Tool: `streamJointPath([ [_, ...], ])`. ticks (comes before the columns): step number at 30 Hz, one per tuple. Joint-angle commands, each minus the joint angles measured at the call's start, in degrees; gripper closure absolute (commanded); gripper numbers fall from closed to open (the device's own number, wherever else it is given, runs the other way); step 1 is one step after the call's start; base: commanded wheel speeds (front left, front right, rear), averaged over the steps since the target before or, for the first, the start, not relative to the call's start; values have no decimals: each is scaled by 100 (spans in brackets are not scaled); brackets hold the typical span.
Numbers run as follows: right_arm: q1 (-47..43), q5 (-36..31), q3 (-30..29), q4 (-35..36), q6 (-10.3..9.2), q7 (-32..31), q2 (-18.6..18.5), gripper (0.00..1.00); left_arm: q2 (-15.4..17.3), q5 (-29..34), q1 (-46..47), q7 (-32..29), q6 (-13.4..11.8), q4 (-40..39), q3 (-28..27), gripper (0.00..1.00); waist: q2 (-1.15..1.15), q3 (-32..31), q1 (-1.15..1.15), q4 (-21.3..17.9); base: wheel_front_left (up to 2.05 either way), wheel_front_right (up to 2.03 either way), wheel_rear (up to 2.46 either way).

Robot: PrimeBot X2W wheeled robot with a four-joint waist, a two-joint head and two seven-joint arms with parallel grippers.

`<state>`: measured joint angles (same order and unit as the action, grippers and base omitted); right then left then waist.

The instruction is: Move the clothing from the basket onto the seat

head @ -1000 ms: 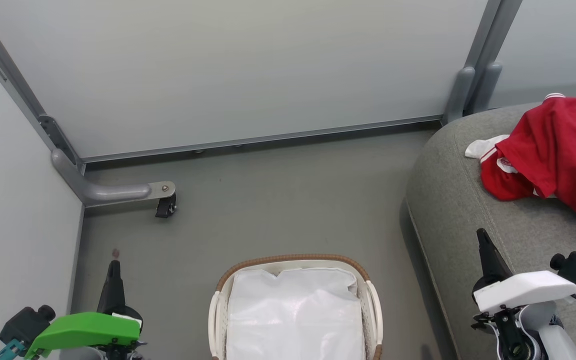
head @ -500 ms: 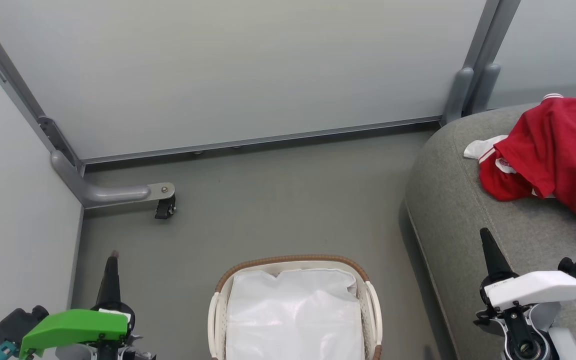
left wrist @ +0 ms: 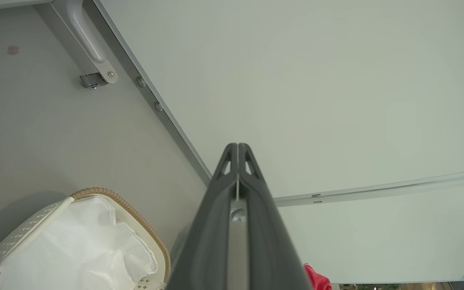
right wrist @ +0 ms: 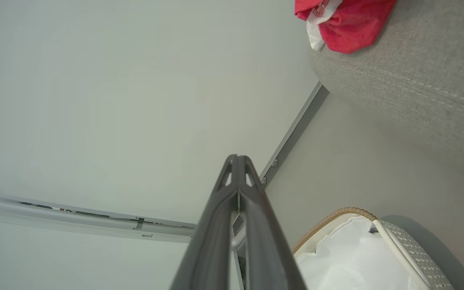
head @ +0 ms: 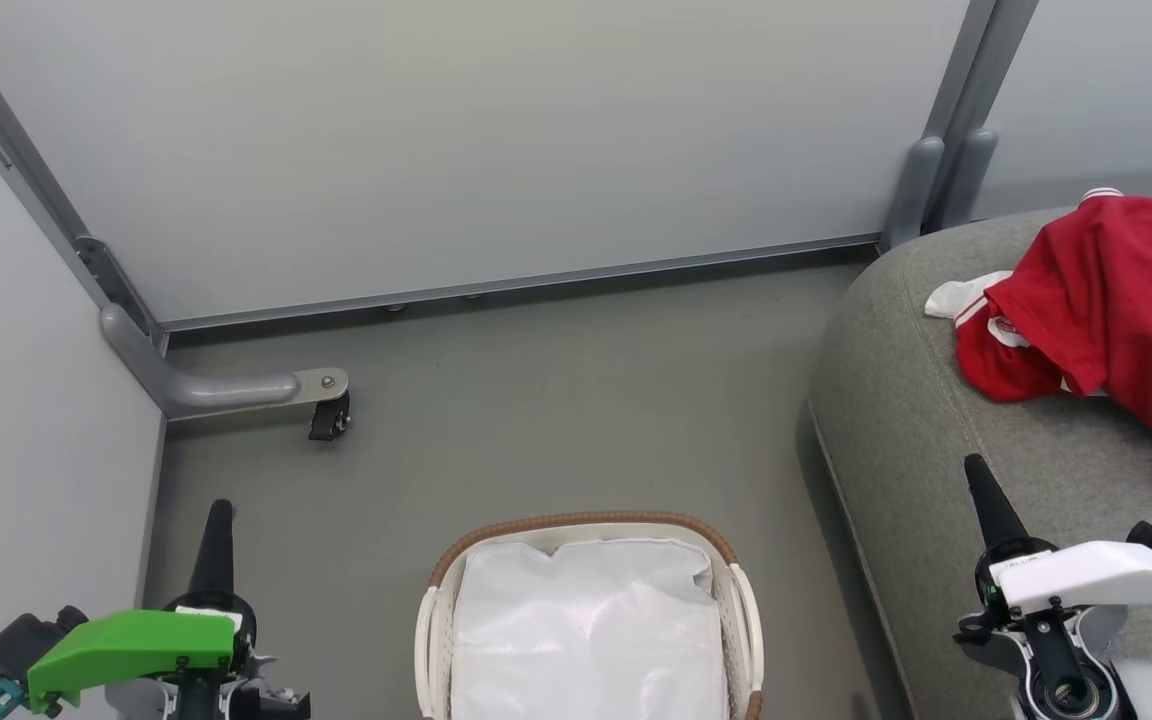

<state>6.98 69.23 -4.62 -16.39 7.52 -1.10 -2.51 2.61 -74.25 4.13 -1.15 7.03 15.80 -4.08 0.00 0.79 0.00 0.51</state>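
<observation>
Item one, the clothing [head: 1116,300]: a red heap with white sleeve and trim, lying on the seat [head: 896,420] at the right of the head view, its length running from the white sleeve end near the seat's rounded corner toward the view's right edge, where it is cut off; how many pieces make it up cannot be told. Item two, the basket [head: 576,522]: standing on the grey floor [head: 536,400] low in the middle, between the two arms, with a white liner [head: 586,640] showing inside and no red on the visible part; its near end is out of frame. Item three, the left gripper [head: 218,510]: fingers pressed together, empty, over the floor to the basket's left, well apart from the seat. Item four, the right gripper [head: 974,465]: fingers likewise together, empty, over the seat's front edge. The clothing lies ahead and to the right of it, making the right arm by far the nearer. Judged status: transfer looks complete, and any further move would likely be a stand-down.
</observation>
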Motion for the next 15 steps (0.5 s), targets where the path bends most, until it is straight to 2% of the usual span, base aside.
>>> streamJointPath([
  [1,-20,155,-28,68,-3,-39,-37,100,33,-111,132,-30,19,-59,-42,100,0,-2,0,-1,0,0,0],
  [15,-47,902,-89,132,-2,-220,-42,100,37,-711,173,-212,36,-103,-114,100,0,-20,0,-16,0,0,0],
])
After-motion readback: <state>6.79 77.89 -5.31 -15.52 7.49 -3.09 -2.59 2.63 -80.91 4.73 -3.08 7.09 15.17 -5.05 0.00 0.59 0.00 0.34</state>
